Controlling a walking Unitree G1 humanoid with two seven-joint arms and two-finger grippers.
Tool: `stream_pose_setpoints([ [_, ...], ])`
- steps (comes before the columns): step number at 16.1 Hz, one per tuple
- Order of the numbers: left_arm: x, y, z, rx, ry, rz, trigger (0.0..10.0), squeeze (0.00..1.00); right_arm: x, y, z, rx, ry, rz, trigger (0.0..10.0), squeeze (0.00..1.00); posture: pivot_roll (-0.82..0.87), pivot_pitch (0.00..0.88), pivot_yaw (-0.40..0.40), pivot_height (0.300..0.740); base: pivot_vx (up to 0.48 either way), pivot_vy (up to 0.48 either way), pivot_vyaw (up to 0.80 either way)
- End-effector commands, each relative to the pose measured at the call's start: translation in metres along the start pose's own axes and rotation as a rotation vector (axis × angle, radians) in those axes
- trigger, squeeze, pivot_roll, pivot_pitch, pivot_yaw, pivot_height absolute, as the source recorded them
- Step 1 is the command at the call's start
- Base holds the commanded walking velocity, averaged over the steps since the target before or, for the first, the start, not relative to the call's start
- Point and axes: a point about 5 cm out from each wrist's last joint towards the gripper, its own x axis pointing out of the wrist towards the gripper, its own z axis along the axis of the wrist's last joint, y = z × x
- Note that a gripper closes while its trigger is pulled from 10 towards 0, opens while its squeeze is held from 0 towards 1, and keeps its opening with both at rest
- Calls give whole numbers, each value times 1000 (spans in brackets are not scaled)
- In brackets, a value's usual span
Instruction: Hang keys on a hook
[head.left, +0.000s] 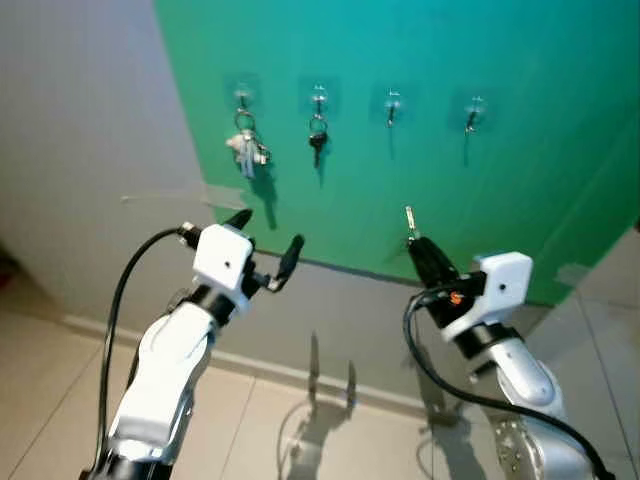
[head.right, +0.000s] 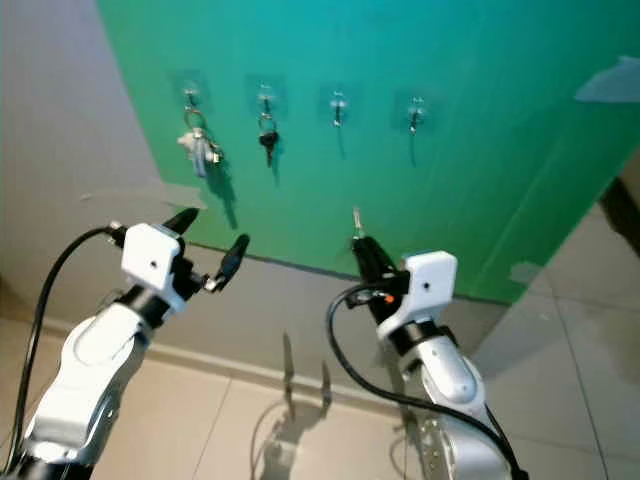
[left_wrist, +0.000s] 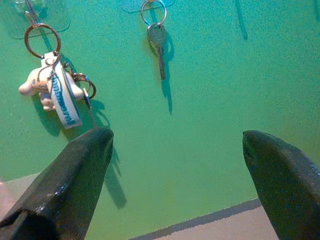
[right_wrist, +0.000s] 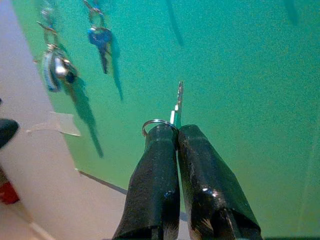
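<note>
A green board (head.left: 480, 60) on the wall carries a row of small hooks. The leftmost hook holds a key ring with a white charm (head.left: 246, 148); the second holds a dark key (head.left: 317, 140). The third hook (head.left: 393, 105) and the fourth hook (head.left: 473, 113) are bare. My right gripper (head.left: 415, 246) is shut on a silver key (right_wrist: 178, 102) with a ring (right_wrist: 152, 123), held upright below the third hook and apart from the board. My left gripper (head.left: 268, 240) stands open below the two hung keys, with nothing between its fingers.
The grey wall (head.left: 80, 150) lies left of and below the board, with a skirting line above the tiled floor (head.left: 300, 430). A strip of tape (head.left: 222, 195) sits at the board's lower left corner.
</note>
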Motion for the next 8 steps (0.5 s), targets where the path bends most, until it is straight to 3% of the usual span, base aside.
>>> stream_pose_setpoints([
  [1,-2,1,-5,3,23,-2,10000,0,0,0,1,6,-11,-7,10000,0,-87,0,62,740,0,0,0],
  [8,4,3,-3,-12,16,80,10000,0,3,-6,0,-15,19,-17,10000,0,-88,0,49,740,0,0,0],
])
